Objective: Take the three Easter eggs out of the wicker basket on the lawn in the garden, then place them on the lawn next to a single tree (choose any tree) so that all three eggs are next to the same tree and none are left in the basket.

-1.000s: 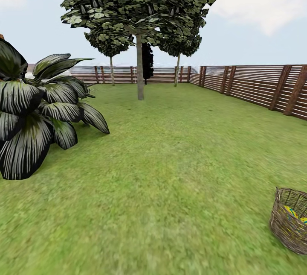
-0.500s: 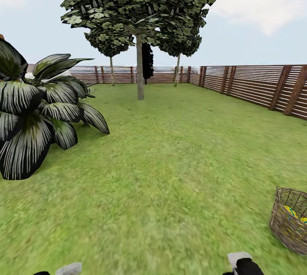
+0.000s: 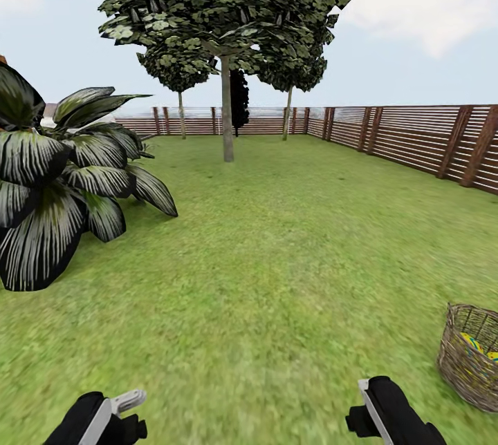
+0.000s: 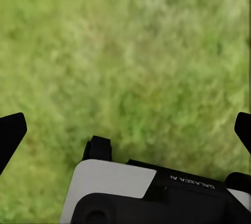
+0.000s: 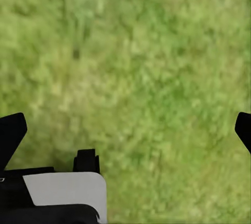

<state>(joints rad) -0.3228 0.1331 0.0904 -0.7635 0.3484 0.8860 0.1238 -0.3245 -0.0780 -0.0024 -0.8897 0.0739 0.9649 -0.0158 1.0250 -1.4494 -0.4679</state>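
The lawn spread flat and green to the fence. On it, at about four o'clock, sat the wicker basket; at nine o'clock a striped leafy plant; toward twelve o'clock a tree rose from the grass.

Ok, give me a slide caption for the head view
Both open tools, left and right, hover over lawn; wicker basket with Easter eggs sits at right, tree ahead.
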